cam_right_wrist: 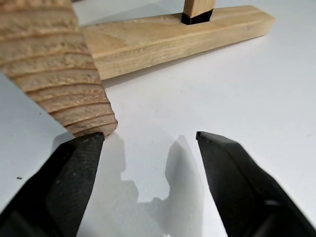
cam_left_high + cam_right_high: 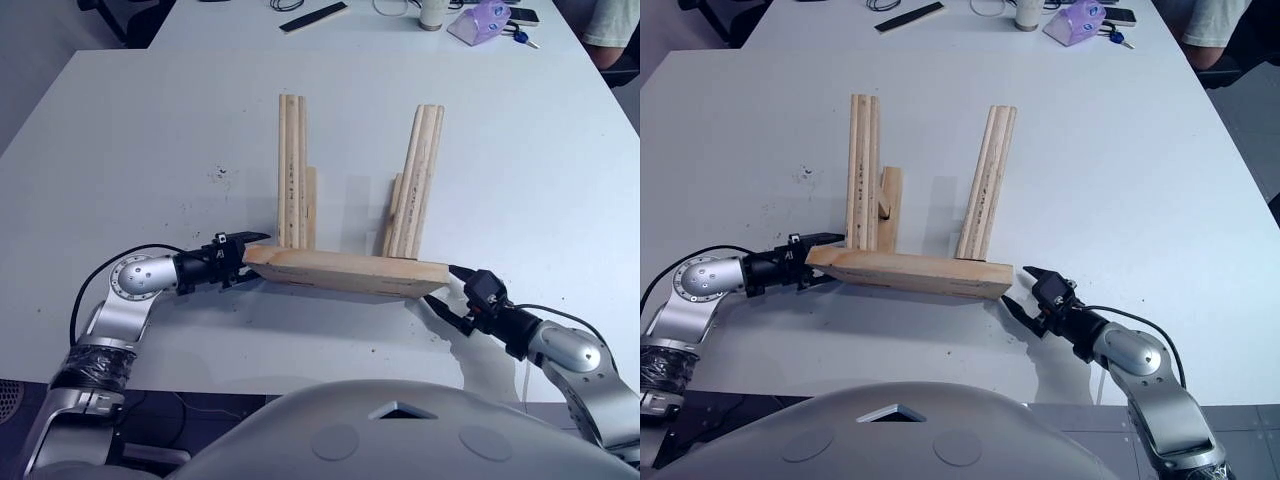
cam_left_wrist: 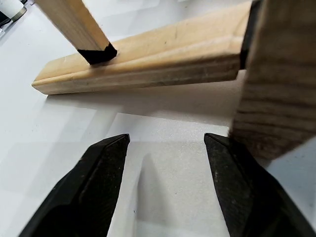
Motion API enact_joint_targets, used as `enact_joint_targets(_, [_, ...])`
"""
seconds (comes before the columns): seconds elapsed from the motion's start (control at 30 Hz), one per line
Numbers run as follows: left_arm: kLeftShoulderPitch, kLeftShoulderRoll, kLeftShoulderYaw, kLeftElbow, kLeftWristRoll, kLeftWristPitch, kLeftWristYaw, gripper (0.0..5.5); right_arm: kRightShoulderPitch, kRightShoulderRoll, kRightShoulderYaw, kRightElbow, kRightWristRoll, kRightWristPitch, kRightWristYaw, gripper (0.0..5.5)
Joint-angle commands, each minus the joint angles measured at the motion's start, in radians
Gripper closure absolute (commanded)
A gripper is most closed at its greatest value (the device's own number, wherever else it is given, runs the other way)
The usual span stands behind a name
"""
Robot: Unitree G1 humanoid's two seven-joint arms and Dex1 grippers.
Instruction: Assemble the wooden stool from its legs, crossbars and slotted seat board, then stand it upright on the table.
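Wooden: one seat board (image 2: 345, 272), four legs (image 2: 291, 170) (image 2: 418, 180); left gripper (image 2: 255, 258), right gripper (image 2: 440, 286).

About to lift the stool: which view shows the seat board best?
The left eye view: the whole seat board shows on edge, with the legs running away from it along the table. The right eye view shows much the same. The wrist views each catch one end-grain end.

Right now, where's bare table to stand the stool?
Bare: white table left of the left pale wooden legs, right of the right legs, beyond their tips. Crowded: near edge, where left gripper and right gripper flank the wooden seat board.
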Motion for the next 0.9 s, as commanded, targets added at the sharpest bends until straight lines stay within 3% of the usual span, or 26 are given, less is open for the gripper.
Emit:
enact_joint_targets(0.03, [0.05,0.002,-0.051,-0.096,-0.032,0.053,-0.041,2.64,-0.021,0.019,0.043,-0.044,0.009,0.017,0.013,2.03])
enact_joint_targets(0.23, [0.049,0.02,0.021,-0.339,-0.213,0.304,-0.027,2.64,0.026,-0.007,-0.019,-0.248,0.088,0.098,0.02,2.03])
enact_joint_targets(0.43, [0.097,0.043,0.123,-0.521,-0.322,0.501,0.026,2.64,0.089,-0.047,-0.16,-0.486,0.238,0.214,0.03,2.03])
enact_joint_targets(0.57, [0.124,0.05,0.13,-0.537,-0.287,0.524,0.035,2.64,0.11,-0.089,-0.221,-0.516,0.32,0.211,0.03,2.03])
enact_joint_targets(0.9, [0.107,0.116,0.146,-0.582,-0.268,0.637,0.02,2.64,0.143,-0.234,-0.231,-0.516,0.493,0.098,0.016,2.03])
